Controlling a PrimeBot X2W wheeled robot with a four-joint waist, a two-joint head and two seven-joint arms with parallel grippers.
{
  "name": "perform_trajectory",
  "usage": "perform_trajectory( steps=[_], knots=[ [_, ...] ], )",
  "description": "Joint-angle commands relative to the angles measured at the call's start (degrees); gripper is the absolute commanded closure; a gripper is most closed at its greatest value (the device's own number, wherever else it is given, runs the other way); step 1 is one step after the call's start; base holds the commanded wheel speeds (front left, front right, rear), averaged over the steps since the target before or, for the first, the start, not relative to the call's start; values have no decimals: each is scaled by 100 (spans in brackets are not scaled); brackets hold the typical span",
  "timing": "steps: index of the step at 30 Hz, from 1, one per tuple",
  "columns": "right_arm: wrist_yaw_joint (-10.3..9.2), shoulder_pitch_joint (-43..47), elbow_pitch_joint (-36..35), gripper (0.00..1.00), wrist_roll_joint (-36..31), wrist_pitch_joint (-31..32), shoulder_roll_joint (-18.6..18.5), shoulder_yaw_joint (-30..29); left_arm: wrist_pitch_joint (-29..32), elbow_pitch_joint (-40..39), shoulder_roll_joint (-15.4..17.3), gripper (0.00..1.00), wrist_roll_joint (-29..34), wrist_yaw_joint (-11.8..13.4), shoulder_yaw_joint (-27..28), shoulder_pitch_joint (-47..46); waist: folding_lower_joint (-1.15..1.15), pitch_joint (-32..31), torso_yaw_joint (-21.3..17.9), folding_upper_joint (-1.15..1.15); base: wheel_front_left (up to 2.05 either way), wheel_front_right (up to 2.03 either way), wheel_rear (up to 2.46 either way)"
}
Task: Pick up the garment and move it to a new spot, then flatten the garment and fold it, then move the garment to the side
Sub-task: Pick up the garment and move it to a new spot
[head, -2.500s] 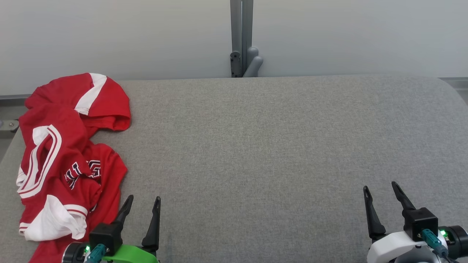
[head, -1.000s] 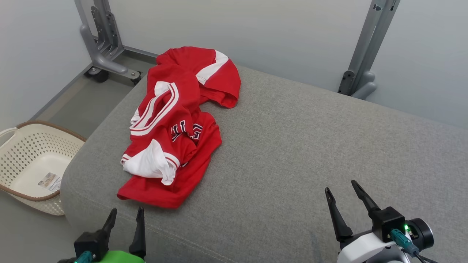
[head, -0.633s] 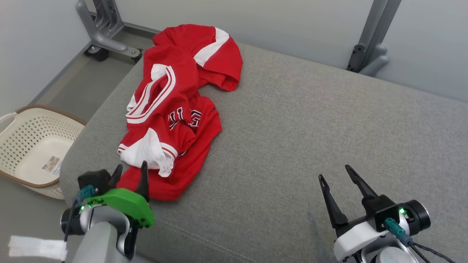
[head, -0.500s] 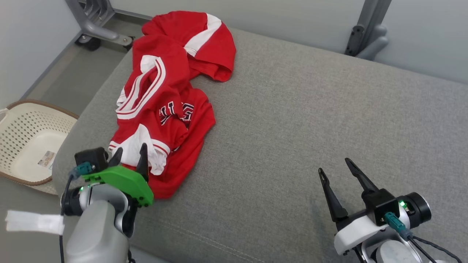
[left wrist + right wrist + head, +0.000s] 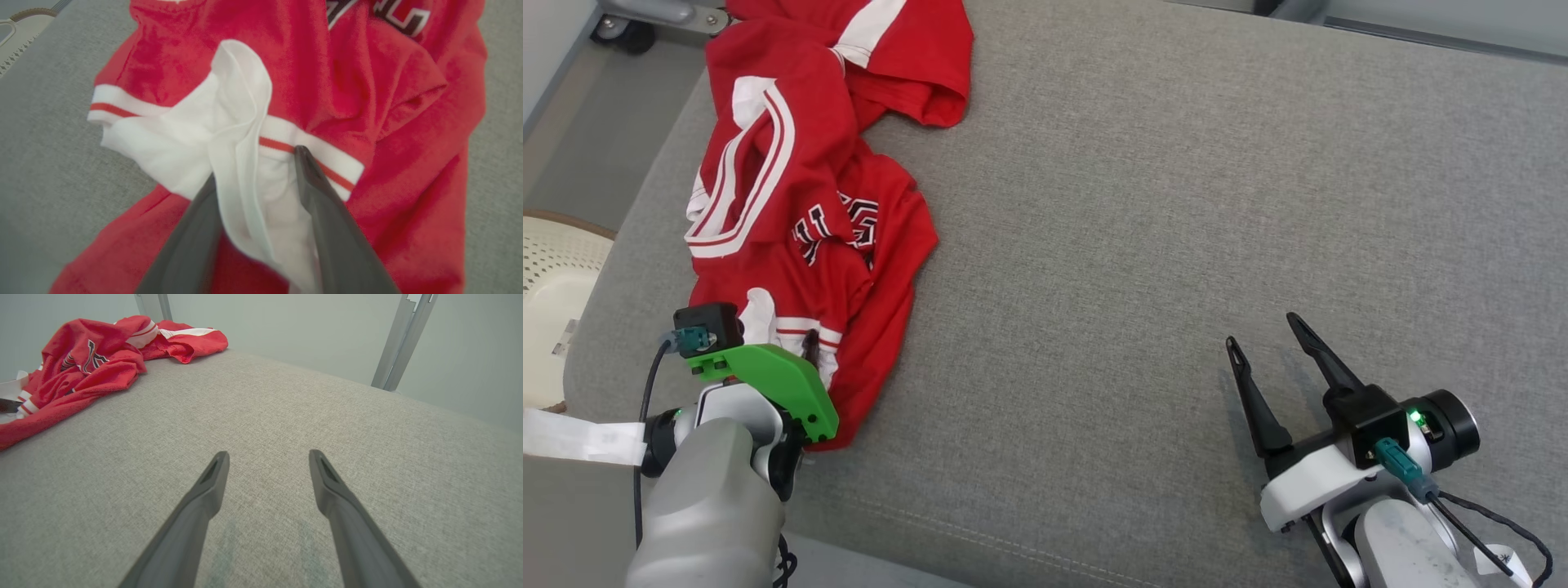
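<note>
1. I'm seeing the left gripper (image 5: 256, 165) sitting at the near-left edge of the grey padded surface (image 5: 1176, 204), jaws standing wide and straddling a white sleeve fold (image 5: 241, 81). The fabric is lying between the fingers, not pinched.
2. The right gripper (image 5: 1263, 331) is hovering low at near right with its jaws spread fully, holding nothing and pointing across bare grey fabric.
3. The red jersey (image 5: 882, 237) is lying crumpled along the left side of the surface, well apart from the right gripper. Its near hem is reaching the left gripper's green bracket (image 5: 768, 380).
4. Dark lettering (image 5: 837, 229) is showing mid-garment, half folded under, so I'm not reading it.
5. A white-striped sleeve (image 5: 866, 24) is lying at the far end of the jersey.
6. A cream perforated basket (image 5: 547, 278) is sitting on the floor off the left edge.
7. A grey metal post (image 5: 402, 339) is standing beyond the far edge.
</note>
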Motion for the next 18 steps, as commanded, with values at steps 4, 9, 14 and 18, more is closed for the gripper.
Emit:
perform_trajectory(
  steps=[4, 9, 14, 18],
  knots=[
    [-4, 9, 49, 0, 54, -18, 44, -57, -180, 159, 82, 100, -75, -36, -76, -126, -1, 2, -185, 0, 0, 0, 0],
    [-4, 112, 70, 0, 107, -18, 93, -92, -739, -135, 266, 100, -100, -45, -129, -365, -1, -225, -186, 0, 0, 0, 0],
    [-4, 223, 69, 0, 187, -18, 129, -63, -1065, -708, 377, 100, 60, -42, -298, -691, -1, -498, -270, 0, 0, 0, 0],
    [-4, 212, 34, 0, 238, -18, 141, -57, -1067, -1236, 354, 100, 78, -43, -518, -806, -1, -605, -477, 0, 0, 0, 0]
  ],
)
